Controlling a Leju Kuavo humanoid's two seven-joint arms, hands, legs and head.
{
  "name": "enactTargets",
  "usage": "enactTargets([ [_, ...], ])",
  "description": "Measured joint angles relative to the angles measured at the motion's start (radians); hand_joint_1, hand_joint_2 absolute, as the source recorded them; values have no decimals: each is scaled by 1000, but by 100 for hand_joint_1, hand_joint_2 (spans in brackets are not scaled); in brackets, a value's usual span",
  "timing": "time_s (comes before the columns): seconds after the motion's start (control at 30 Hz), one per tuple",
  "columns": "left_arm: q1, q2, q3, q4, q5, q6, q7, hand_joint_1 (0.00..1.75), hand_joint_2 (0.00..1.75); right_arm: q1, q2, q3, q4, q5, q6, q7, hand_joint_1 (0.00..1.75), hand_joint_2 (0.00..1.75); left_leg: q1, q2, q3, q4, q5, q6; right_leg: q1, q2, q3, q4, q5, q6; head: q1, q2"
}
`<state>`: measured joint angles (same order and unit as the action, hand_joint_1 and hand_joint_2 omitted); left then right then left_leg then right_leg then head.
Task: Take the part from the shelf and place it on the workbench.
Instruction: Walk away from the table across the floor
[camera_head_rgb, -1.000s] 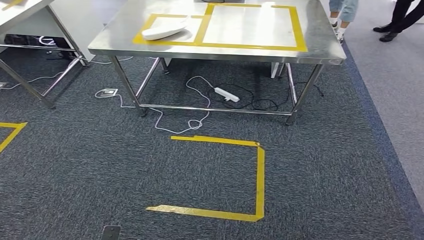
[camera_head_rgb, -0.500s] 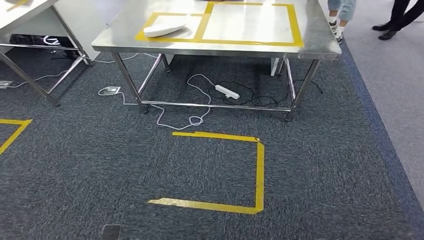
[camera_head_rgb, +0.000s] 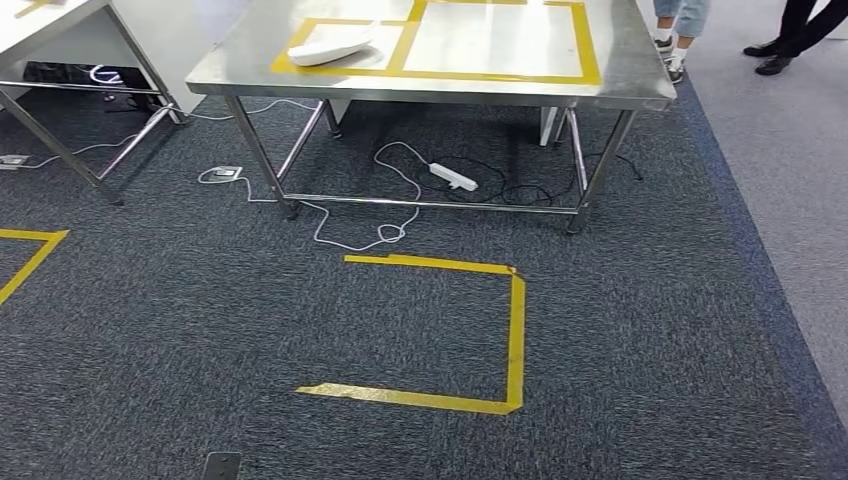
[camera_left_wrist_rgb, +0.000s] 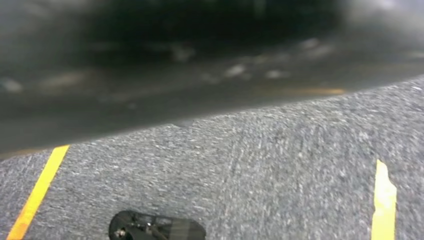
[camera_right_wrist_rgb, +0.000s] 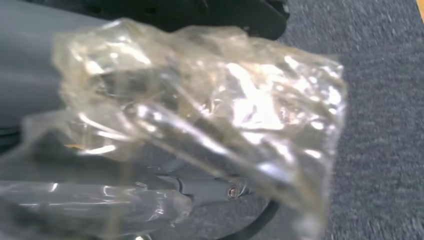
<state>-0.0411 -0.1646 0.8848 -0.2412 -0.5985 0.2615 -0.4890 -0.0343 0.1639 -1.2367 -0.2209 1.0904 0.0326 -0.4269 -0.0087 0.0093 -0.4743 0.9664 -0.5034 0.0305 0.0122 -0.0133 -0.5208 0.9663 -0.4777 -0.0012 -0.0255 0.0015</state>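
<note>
I see no part in my right hand (camera_right_wrist_rgb: 30, 100), just clear plastic wrapped around it; left hand can't tell. Tabletop (camera_head_rgb: 620, 85) at 12 o'clock, white piece (camera_head_rgb: 330, 45) at 11. Risk: slick bag slips out walking; cables (camera_head_rgb: 400, 190) near table legs could snag feet.

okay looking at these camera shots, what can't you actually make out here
- Right wrist view: a crinkled clear plastic bag covers the right hand; its contents and the grip are blurred by glare.
- Left wrist view: the upper part is a dark motion blur above the carpet.
- Head view: two people beside the workbench, cut off above the legs.
</note>
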Motion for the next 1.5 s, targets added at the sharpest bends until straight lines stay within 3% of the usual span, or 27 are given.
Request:
enactTargets([
  [0.07, 0, 0, 0, 0, 0, 0, -3, 0, 0, 0, -4, 0, 0, 3, 2, 0, 0, 0, 6, 0, -2, -15, 4, 6, 1, 1, -15, 16, -13, 10, 1, 0],
  [0.1, 0, 0, 1, 0, 0, 1, -4, 0, 0, 0, -6, 0, 0, 5, 2, 0, 0, 0, 10, -1, -4, -20, 8, 9, 0, 4, -32, 48, -35, 15, 4, 0],
  [0.2, 2, 2, 3, 0, 1, 1, -5, 0, 0, 1, -11, 0, 0, 7, 2, 0, 0, 0, 10, -3, -17, -20, 18, 14, -9, 11, -121, 245, -135, 29, 9, 0],
  [0.23, 3, 2, 4, 0, 1, 1, -5, 0, 0, 1, -12, 0, 0, 8, 2, 0, 0, 0, 10, -4, -20, -19, 19, 13, -11, 11, -139, 291, -148, 33, 8, 0],
  [0.27, 4, 2, 5, 0, 1, 1, -5, 0, 0, 2, -12, 0, 0, 9, 2, 1, 0, 0, 10, -6, -22, -16, 21, 12, -14, 11, -140, 299, -141, 35, 9, 0],
  [0.3, 4, 2, 6, 0, 1, 1, -5, 0, 0, 3, -12, 0, 0, 10, 2, 2, 0, 0, 10, -9, -24, -14, 21, 10, -16, 11, -119, 265, -116, 37, 9, 0],
  [0.37, 4, 2, 8, 0, -1, 2, -6, 0, 0, 2, -13, 0, 0, 13, 2, 7, 0, 0, 10, -16, -25, -8, 19, 5, -21, 22, -40, 123, -53, 37, 9, 0],
  [0.43, 3, 2, 9, 0, -8, 2, -8, 0, 0, 1, -13, 0, 0, 16, 2, 14, 0, 0, 6, -22, -31, 1, 18, -5, -23, 36, 15, 23, -29, 31, 8, 0],
  [0.53, 7, 3, 11, 0, -18, -2, -10, 0, 0, 3, -10, 0, 1, 25, -3, 20, 0, 0, 6, -29, -42, 9, 21, -22, -24, 34, 19, 10, -29, 16, 8, 0],
  [0.6, 11, 2, 12, 1, -24, -4, -11, 0, 0, 3, -8, 1, 1, 29, -7, 21, 0, 0, 8, -27, -59, 45, -8, -32, -27, 25, 17, 7, -24, 4, 4, 0],
  [0.7, 14, 0, 12, 1, -31, -4, -11, 0, 0, 4, -7, 1, 2, 31, -10, 22, 0, 0, 12, -21, -143, 228, -104, -45, -27, 7, 13, 6, -22, -5, -1, 0],
  [0.73, 15, -2, 12, 1, -32, -3, -10, 0, 0, 5, -7, 1, 2, 31, -10, 21, 0, 0, 12, -21, -167, 282, -120, -46, -26, 1, 11, 7, -23, -5, -1, 0],
  [0.77, 18, -3, 12, 1, -33, -3, -8, 0, 0, 4, -7, 1, 2, 31, -10, 20, 0, 0, 13, -20, -176, 302, -117, -47, -26, -4, 11, 8, -23, -5, -1, 0],
  [0.8, 21, -4, 12, 1, -34, -2, -4, 0, 0, 4, -7, 1, 2, 32, -10, 18, 0, 0, 13, -18, -166, 282, -93, -45, -25, -9, 11, 9, -23, -5, -1, 0],
  [0.9, 23, -5, 13, 1, -42, 2, 10, 0, 0, 1, -8, 2, 2, 34, -9, 10, 0, 0, 10, 5, -75, 93, 4, -32, -21, -20, 13, 13, -26, -1, -2, 0],
  [0.97, 20, -7, 14, 1, -54, 2, 16, 0, 0, -1, -8, 2, 2, 37, -6, 7, 0, 0, 6, 16, -49, 27, 16, -24, -15, -28, 9, 16, -27, 7, -1, 0],
  [1.03, 21, -8, 14, 2, -66, 2, 17, 0, 0, -2, -9, 3, 2, 41, -4, 5, 0, 0, 5, 9, -52, 19, 14, -15, -14, -37, 5, 17, -27, 18, -1, 0],
  [1.1, 24, -10, 14, 2, -75, 4, 18, 0, 0, -5, -11, 6, 2, 45, -2, 2, 0, 0, 8, 2, -53, 13, 21, -3, -16, -25, -7, 41, -48, 29, 1, 0],
  [1.13, 23, -11, 14, 2, -78, 4, 19, 0, 0, -6, -13, 7, 2, 46, -2, 0, 0, 0, 10, -1, -53, 10, 24, 2, -17, -13, -27, 82, -75, 33, 3, 0],
  [1.2, 22, -14, 13, 2, -82, 5, 22, 0, 0, -6, -14, 9, 2, 47, -2, -1, 0, 0, 9, -9, -58, 10, 27, 8, -18, 6, -89, 217, -143, 38, 7, 0],
  [1.23, 22, -15, 13, 3, -83, 5, 24, 0, 0, -6, -15, 9, 2, 47, -2, -1, 0, 0, 8, -13, -59, 10, 28, 9, -19, 8, -119, 279, -165, 39, 6, 0],
  [1.27, 22, -16, 13, 3, -84, 5, 26, 0, 0, -5, -15, 10, 2, 47, -3, -1, 0, 0, 7, -18, -60, 10, 28, 9, -19, 9, -135, 311, -169, 39, 6, 0],
  [1.3, 23, -16, 13, 3, -84, 5, 27, 0, 0, -4, -16, 10, 2, 47, -4, -1, 0, 0, 7, -24, -59, 11, 28, 9, -19, 10, -131, 302, -152, 38, 6, 0],
  [1.33, 23, -16, 13, 4, -84, 5, 29, 0, 0, -3, -17, 10, 2, 47, -4, -1, 0, 0, 7, -30, -58, 11, 28, 8, -19, 13, -107, 251, -117, 36, 6, 0],
  [1.4, 21, -17, 14, 4, -84, 4, 30, 0, 0, -3, -19, 11, 2, 48, -5, -2, 0, 0, 5, -45, -57, 14, 27, 5, -20, 34, -35, 104, -49, 30, 7, 0],
  [1.43, 19, -17, 14, 4, -84, 3, 30, 0, 0, -4, -20, 11, 2, 48, -6, -3, 0, 0, 4, -51, -58, 15, 27, 1, -21, 45, -9, 50, -33, 27, 6, 0],
  [1.5, 18, -17, 14, 5, -84, 1, 30, 0, 0, -5, -21, 12, 2, 48, -7, -5, 0, 0, 3, -61, -66, 19, 31, -10, -20, 54, 9, 18, -33, 22, 6, 0],
])
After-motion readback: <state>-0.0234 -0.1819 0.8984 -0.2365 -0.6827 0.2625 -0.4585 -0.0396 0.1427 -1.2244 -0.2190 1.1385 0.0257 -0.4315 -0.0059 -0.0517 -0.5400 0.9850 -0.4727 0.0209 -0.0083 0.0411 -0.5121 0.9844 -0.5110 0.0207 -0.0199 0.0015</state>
